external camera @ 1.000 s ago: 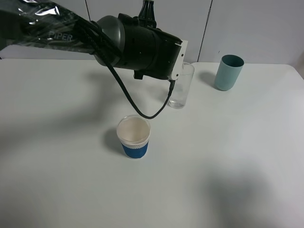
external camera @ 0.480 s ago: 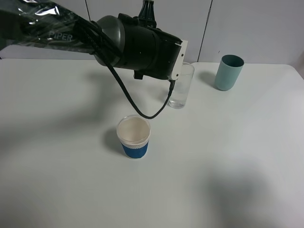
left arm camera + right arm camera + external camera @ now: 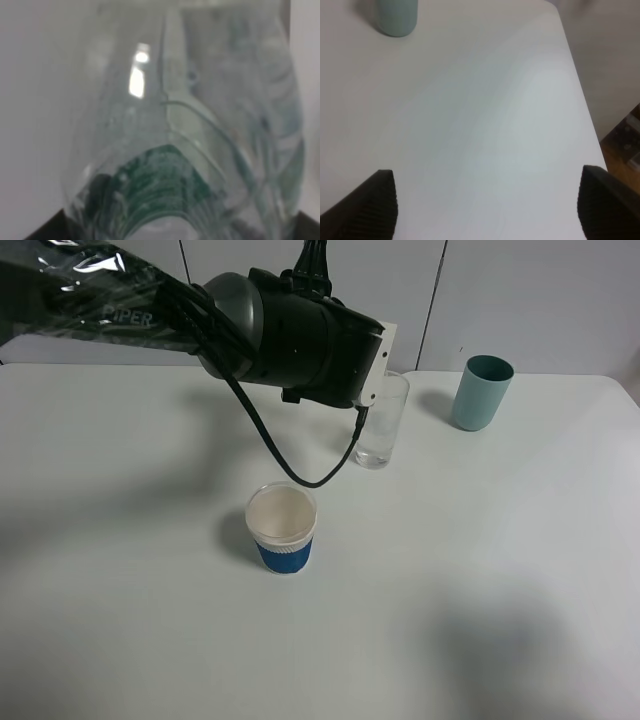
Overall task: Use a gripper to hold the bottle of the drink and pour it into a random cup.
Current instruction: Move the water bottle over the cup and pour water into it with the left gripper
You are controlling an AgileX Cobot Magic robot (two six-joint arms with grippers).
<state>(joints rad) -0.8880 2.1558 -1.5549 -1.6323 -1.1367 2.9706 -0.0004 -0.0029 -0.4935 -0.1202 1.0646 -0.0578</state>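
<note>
My left gripper point(image 3: 315, 275) is at the end of the big black arm, which hangs over the far middle of the table. It is shut on the bottle of the drink point(image 3: 175, 150). The clear bottle with its green label fills the left wrist view. In the exterior high view the arm hides it. The cup, a tall clear glass point(image 3: 381, 425), stands just right of and below the arm's white block point(image 3: 376, 365). I cannot tell whether liquid is flowing. My right gripper point(image 3: 487, 210) is open and empty above bare table near the right edge.
A white paper cup with a blue sleeve point(image 3: 282, 530) stands near the table's middle, in front of the arm. A teal tumbler point(image 3: 481, 392) stands at the back right and also shows in the right wrist view point(image 3: 396, 15). The table's right edge point(image 3: 580, 100) drops off.
The left arm's end has shifted very slightly upward. Nothing else has moved.
</note>
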